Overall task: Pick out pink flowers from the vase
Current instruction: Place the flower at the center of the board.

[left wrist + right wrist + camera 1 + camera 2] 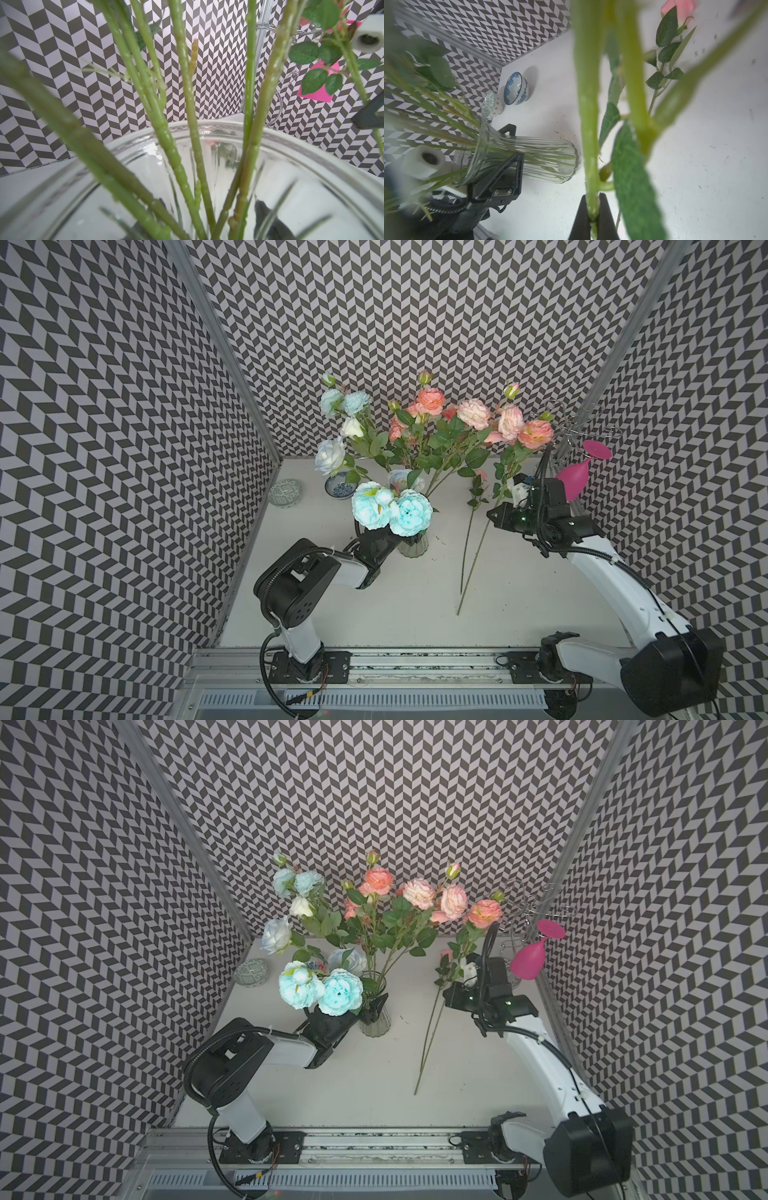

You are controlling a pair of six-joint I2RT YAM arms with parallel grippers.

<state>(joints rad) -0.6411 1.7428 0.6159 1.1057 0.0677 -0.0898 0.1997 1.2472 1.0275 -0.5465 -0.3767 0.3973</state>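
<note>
The right hand [592, 207] is clenched on the thin green stalk of one pink stem [478, 547], with both jaws pinched against it. That stem is out of the vase [374, 1025]. Its coral blooms [536, 433] stand above the right hand, and its long stalk hangs below the hand toward the counter [374, 614]. I cannot tell whether the tip touches the counter.

The left hand [373, 1009] is clamped around the neck of the vase, which stands upright well to the side of the right hand. Other pink flowers [430, 400] and the pale blue blooms [390, 508] are in it.

The step in hand, as I judge it, is to carry this stem clear and lay it down.
- **Direction:** Move the right hand away from the vase so the leaves do not hook the stems left inside. The magenta wine glass [575, 481] and wire rack [573, 427] sit just behind that hand, so bare counter on its near side is the safer place.
- **Speed:** Go slowly, because a thin stalk can swivel in the jaws.
- **Release:** Lower until the stalk lies along the counter, and only then let go.
- **Left hand:** Its grip is what stops the vase from tipping.
</note>
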